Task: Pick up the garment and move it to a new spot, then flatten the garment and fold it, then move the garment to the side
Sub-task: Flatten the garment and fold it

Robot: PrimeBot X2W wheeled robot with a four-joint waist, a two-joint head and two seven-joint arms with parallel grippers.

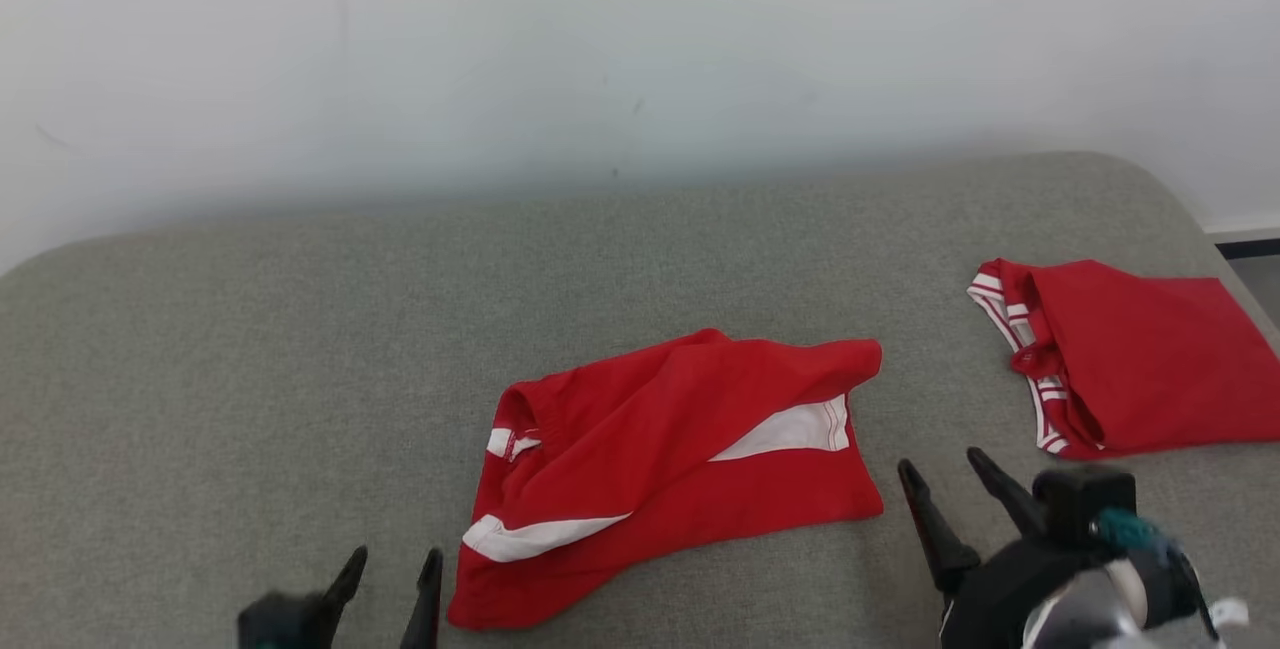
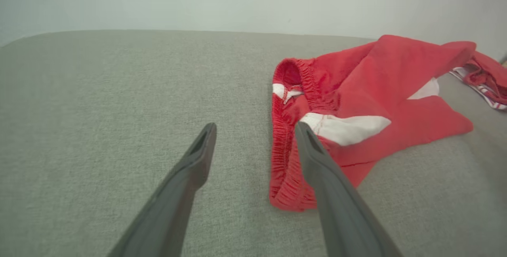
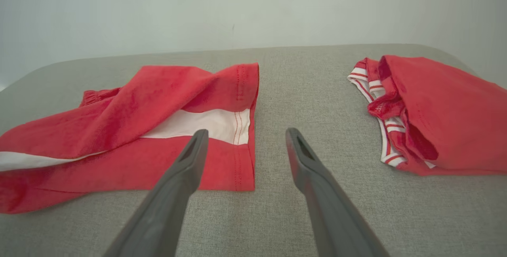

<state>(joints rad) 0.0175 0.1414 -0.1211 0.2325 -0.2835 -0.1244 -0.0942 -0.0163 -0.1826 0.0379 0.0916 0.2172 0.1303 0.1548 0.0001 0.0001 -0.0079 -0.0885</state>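
Note:
The garment [image 1: 680, 449] is a pair of red shorts with white side panels, lying rumpled in the middle of the grey cushioned surface [image 1: 250, 349]. My left gripper [image 1: 397, 553] is open just left of its waistband end, above the surface. In the left wrist view the elastic waistband [image 2: 283, 138] lies between the left gripper's [image 2: 255, 125] fingers, nearer the right one. My right gripper [image 1: 940, 459] is open beside the shorts' right leg hem. From the right wrist, that hem [image 3: 243, 130] sits just ahead of the right gripper [image 3: 246, 131], which holds nothing.
A second red garment [image 1: 1140, 359] with red-and-white striped trim lies folded at the surface's right edge, also seen as the folded piece [image 3: 447, 110] from the right wrist. A pale wall [image 1: 640, 59] rises behind the surface. Bare grey surface spreads to the left.

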